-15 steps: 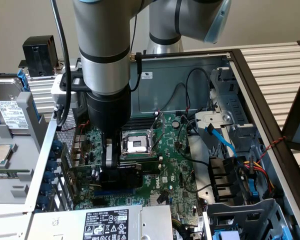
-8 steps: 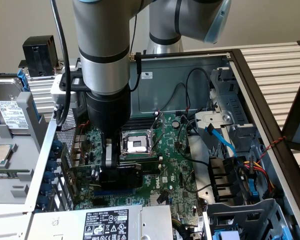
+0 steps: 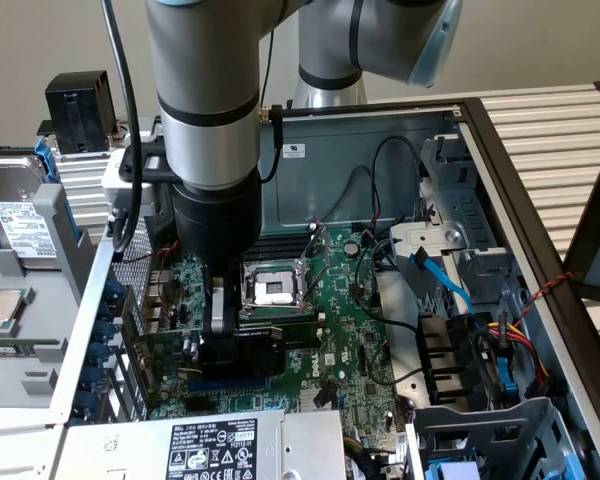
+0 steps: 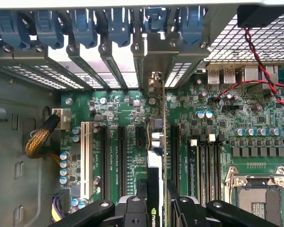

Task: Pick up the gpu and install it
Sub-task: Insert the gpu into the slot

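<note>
The open computer case (image 3: 380, 140) lies on its side, with the arm (image 3: 205, 90) reaching down into its half on the exterior view's left. The green motherboard (image 3: 350, 330) covers the case floor, and the bare CPU socket (image 3: 273, 290) sits just to the right of the arm. The gpu (image 4: 155, 161) is held upright and edge-on over the row of black expansion slots (image 4: 123, 156), between two of them. Its silver bracket (image 4: 154, 56) is up against the rear slot openings, under the blue retaining clips (image 4: 83, 23). The hand (image 4: 156, 210) is clamped on the gpu, one finger on each face of its black shroud.

The step in hand looks like seating the card. To do it well, keep the card square to the board, its lower edge along one slot and the bracket inside its own opening. Push straight down without rocking.

The card hides its own connector edge and the slot under it, so I cannot tell whether it is seated or just above. In the exterior view the arm hides part of the gpu.
</note>
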Available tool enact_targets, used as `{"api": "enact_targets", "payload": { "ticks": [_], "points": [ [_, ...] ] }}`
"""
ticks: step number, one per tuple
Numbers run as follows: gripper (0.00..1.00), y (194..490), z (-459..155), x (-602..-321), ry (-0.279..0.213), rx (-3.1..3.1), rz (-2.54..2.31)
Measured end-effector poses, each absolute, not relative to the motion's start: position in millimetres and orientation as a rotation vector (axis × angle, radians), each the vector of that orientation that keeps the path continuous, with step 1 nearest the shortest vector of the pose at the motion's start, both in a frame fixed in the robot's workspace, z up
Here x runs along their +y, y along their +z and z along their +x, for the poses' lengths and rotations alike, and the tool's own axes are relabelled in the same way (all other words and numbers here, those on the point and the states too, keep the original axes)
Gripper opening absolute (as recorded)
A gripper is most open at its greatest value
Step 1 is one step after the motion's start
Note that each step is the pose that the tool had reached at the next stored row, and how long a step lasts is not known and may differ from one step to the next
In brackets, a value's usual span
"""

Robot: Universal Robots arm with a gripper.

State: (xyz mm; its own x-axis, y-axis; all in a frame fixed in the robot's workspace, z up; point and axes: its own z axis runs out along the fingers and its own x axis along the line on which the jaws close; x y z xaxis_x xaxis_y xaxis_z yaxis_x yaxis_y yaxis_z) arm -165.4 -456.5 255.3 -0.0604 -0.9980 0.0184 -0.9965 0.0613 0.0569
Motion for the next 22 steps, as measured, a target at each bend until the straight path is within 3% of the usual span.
{"api": "enact_targets", "payload": {
  "ticks": [22],
  "points": [
    [0.27,254.9,-165.4,-456.4,-0.042,-2.245,2.120]
  ]
}}
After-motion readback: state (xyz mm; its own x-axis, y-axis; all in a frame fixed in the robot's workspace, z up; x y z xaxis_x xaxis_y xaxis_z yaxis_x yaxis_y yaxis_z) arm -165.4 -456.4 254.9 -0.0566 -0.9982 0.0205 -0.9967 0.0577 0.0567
